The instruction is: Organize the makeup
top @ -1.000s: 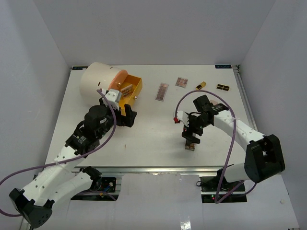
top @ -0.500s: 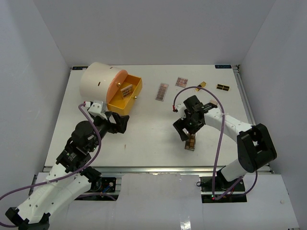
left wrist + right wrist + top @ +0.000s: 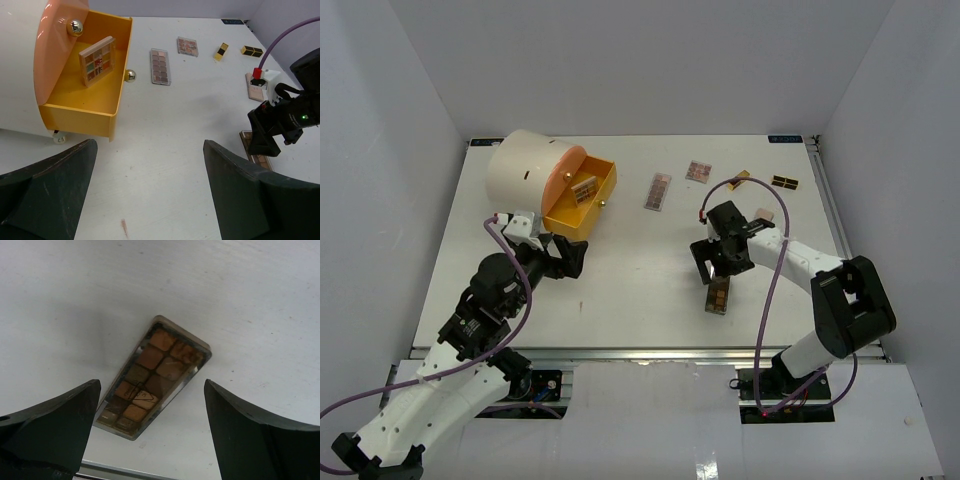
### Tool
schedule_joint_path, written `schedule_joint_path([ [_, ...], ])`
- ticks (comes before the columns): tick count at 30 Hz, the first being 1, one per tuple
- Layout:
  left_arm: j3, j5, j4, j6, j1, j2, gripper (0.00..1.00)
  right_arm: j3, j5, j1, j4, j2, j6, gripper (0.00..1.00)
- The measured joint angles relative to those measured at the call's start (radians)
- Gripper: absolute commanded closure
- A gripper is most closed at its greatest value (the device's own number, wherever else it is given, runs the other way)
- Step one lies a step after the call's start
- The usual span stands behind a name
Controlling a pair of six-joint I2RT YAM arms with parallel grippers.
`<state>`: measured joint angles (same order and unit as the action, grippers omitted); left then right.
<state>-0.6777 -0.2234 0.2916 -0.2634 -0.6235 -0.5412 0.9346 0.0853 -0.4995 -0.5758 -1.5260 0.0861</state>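
Brown-toned rectangular eyeshadow palette (image 3: 152, 377) lay flat on the white table (image 3: 620, 300), well right of the cream cylinder (image 3: 525, 170), just below the right gripper (image 3: 151, 390), whose jaws were spread wide w/ nothing held. Left gripper (image 3: 150, 145), also spread & empty, hovered in front of the cylinder's open yellow drawer (image 3: 85, 95). Inside it a multicoloured square palette (image 3: 97, 61) sat tilted. A long pink palette (image 3: 160, 66) lay right of the cylinder.

Robotics lab cell indicated: a white table (image 3: 630, 240) is enclosed by plain white panels (image 3: 640, 60) beyond the left gripper (image 3: 578, 257) and right gripper (image 3: 717, 275); an aluminium rail (image 3: 640, 353) and purple cables (image 3: 282, 34) are noted behind them.
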Motion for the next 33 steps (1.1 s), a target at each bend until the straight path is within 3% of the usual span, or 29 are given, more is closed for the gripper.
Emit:
schedule_joint_path([
  [7,0.000,-0.005,0.000,0.000,0.000,-0.003,0.02,0.001,-0.017,0.085,0.010,-0.057,0.075,0.10],
  [21,0.000,-0.020,0.000,0.000,0.000,-0.005,0.02,0.070,-0.065,0.080,-0.016,-0.147,0.101,0.00],
  [28,0.000,-0.021,0.000,0.000,0.001,-0.005,0.02,0.065,-0.096,0.080,-0.015,-0.138,0.093,0.12],
  [33,0.000,-0.021,0.000,0.000,0.001,-0.005,0.02,0.012,-0.128,0.075,0.007,-0.089,0.106,0.13],
])
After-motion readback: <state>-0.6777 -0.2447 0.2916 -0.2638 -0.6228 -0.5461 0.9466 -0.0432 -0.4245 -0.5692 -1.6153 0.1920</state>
